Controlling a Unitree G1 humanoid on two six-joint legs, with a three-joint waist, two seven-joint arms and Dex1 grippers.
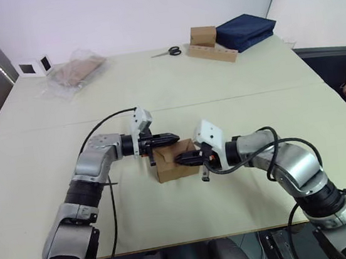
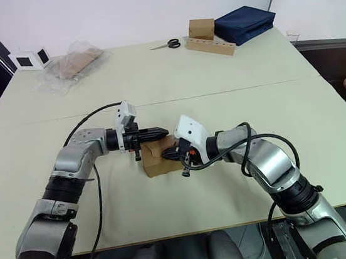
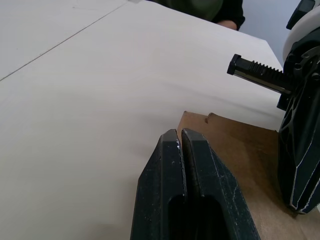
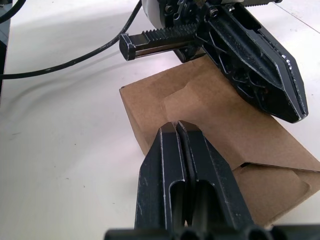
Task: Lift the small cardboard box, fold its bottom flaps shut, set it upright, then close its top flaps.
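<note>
- Small cardboard box (image 1: pixel 175 161): I have it resting on the cream table (image 1: pixel 230 84), near the front edge, between my two arms. Its upper face shows folded flaps lying nearly flat, with one seam lifted slightly at a corner in the right wrist view.
- Step in hand, as I judge it: pressing flaps closed. I would push down with the flat of the fingers along the seam, gently, and brace the opposite side so the box does not skid or crush.
- Left gripper (image 1: pixel 168 139): fingers pressed together with nothing between them, tip lying over the box's far upper edge, touching it or just above; I cannot tell which.
- Right gripper (image 1: pixel 183 160): fingers likewise pressed together and empty, tip over the flaps on the box's upper face, near the middle.
- The two grippers meet the box from opposite sides, tips close together above it.
- Beyond: a plastic-wrapped brown bundle (image 1: pixel 77 70), scissors (image 1: pixel 168 52), another brown box (image 1: pixel 203 36) and a navy bag (image 1: pixel 245 30) at the far edge, well apart.
</note>
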